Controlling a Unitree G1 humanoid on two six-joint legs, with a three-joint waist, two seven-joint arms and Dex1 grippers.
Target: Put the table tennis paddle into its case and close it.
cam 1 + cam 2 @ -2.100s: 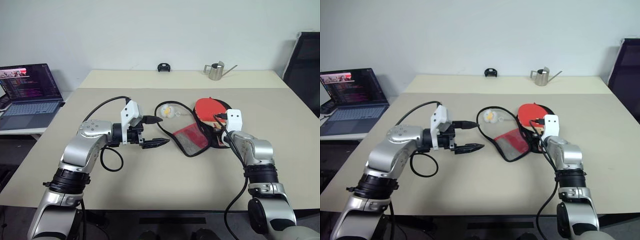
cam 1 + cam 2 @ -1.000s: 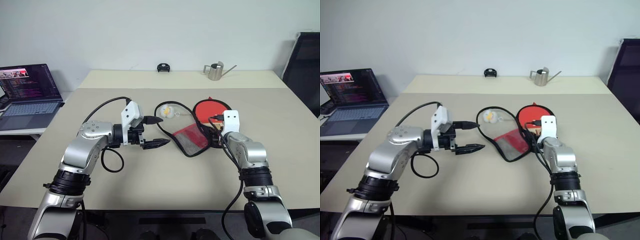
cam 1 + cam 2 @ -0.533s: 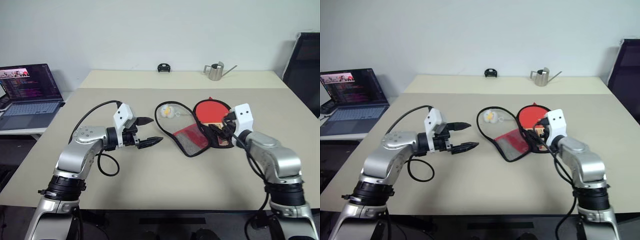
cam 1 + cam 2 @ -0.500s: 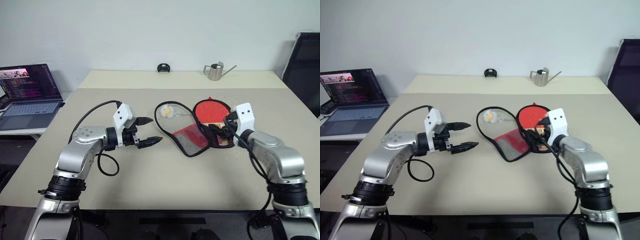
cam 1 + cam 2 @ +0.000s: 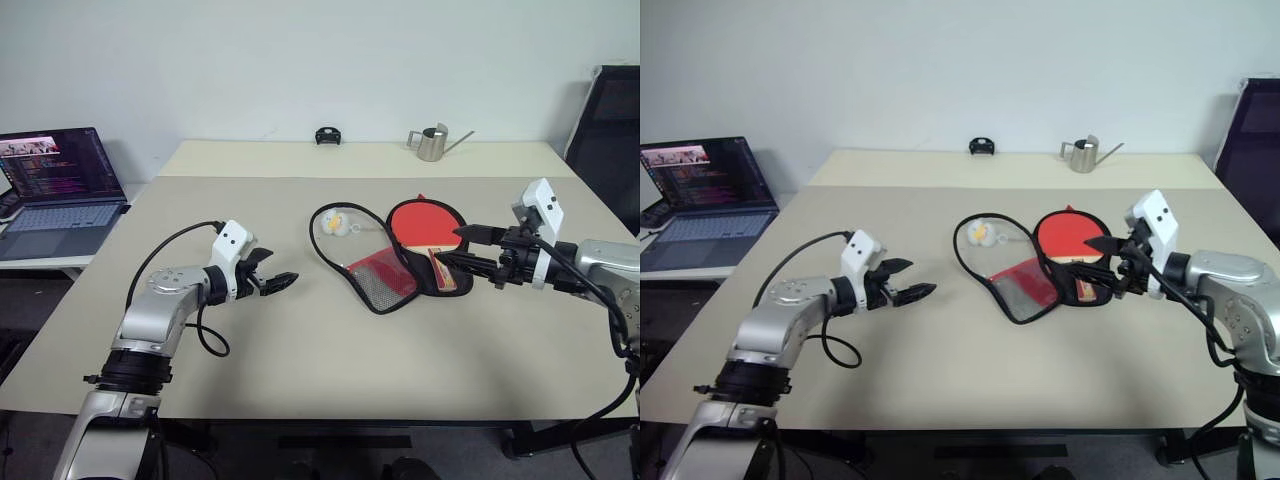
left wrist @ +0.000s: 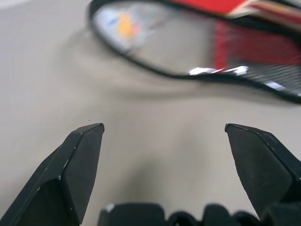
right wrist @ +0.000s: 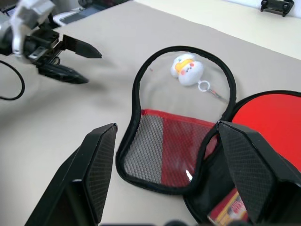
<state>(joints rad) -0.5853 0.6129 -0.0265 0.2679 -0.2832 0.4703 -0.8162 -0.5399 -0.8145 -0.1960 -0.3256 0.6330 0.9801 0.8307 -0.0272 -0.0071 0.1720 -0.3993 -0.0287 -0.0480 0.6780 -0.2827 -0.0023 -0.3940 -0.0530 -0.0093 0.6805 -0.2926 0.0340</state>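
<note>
Red-faced table tennis paddle (image 5: 428,224) with its pale wooden handle lies on the black half of the unzipped fabric case (image 5: 375,272), mid-table; the left gripper (image 5: 271,280) hovers wide and empty well to its left; the right gripper (image 5: 462,247) hangs spread and empty just beside the handle.

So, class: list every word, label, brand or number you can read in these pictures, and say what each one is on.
None can be read.
Laptop screen: lines of text, too small to read.
Table tennis paddle: a printed patch on the handle, too blurred to read.
Case: no legible logo on the side showing.
Plush keychain: a face, no text.
</note>
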